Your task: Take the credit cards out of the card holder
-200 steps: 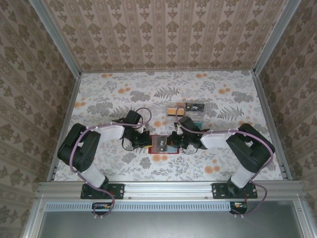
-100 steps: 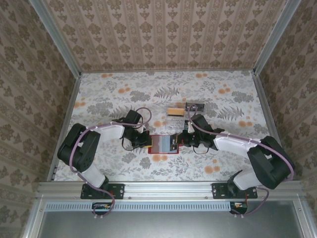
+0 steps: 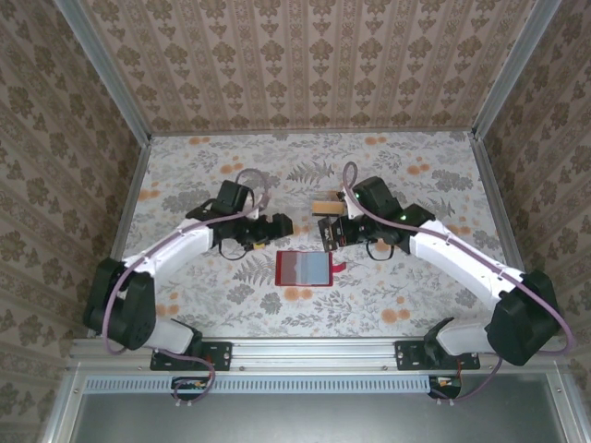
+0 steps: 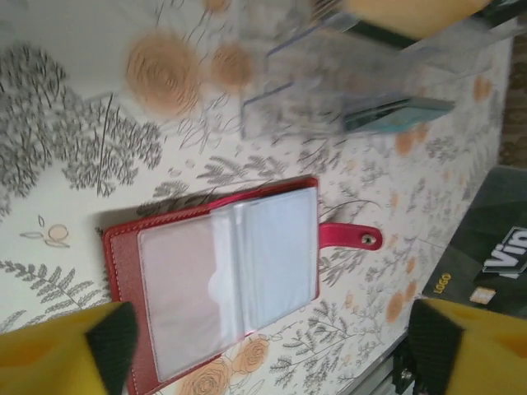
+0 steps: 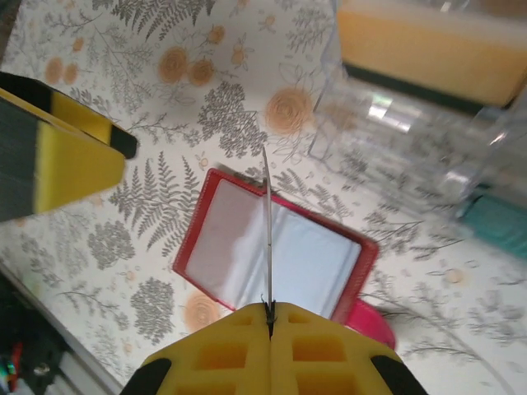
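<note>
- The card holder [image 3: 303, 268] lies open and flat on the tabletop [image 3: 416, 295], between the two arms.
- The left tool [image 3: 275, 229] gapes wide and empty, just beyond the holder's far-left corner.
- The right tool [image 5: 269, 317] pinches the black card [image 4: 486, 239] edge-on above the holder's right side.
- The tan card [image 3: 323, 205] and teal card [image 4: 395, 115] sit in a clear rack [image 5: 395, 132] farther back.

The left arm [image 3: 180, 242] and right arm [image 3: 462, 260] share white links, bulky black joints, a looping mauve cable [image 3: 249, 173], black base plates [image 3: 199, 353] and yellow, black-cornered tool fingers [image 4: 473, 350].
</note>
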You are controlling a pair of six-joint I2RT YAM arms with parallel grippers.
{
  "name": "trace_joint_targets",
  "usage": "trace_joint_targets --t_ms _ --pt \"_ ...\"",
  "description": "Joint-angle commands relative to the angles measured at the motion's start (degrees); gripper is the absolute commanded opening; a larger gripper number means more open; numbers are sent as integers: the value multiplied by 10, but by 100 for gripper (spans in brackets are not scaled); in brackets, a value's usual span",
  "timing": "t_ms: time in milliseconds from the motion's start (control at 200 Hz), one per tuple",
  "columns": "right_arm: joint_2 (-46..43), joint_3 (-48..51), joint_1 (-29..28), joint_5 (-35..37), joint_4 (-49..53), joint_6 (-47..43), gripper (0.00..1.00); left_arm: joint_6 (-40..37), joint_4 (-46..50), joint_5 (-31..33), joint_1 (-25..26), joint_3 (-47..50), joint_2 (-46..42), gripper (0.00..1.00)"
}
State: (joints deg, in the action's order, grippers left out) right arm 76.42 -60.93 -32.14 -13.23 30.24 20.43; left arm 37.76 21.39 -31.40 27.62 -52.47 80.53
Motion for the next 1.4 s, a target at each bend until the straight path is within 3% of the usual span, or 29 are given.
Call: trace_joint_targets --t_ms 0,360,820,1120,1395 --pt "-2 -52 1 68 104 -114 0 5 14 27 -11 -15 -43 100" --pt "9 -110 0 200 122 -406 0 15 -8 93 -96 34 -182 100" --pt "81 -112 2 296 74 -734 0 -11 -46 180 -107 109 -310 100" --pt "94 -86 22 314 34 -820 0 -20 -49 197 -107 118 -326 100" --pt "103 -70 50 305 13 -831 0 -29 -50 204 -108 119 -327 100"
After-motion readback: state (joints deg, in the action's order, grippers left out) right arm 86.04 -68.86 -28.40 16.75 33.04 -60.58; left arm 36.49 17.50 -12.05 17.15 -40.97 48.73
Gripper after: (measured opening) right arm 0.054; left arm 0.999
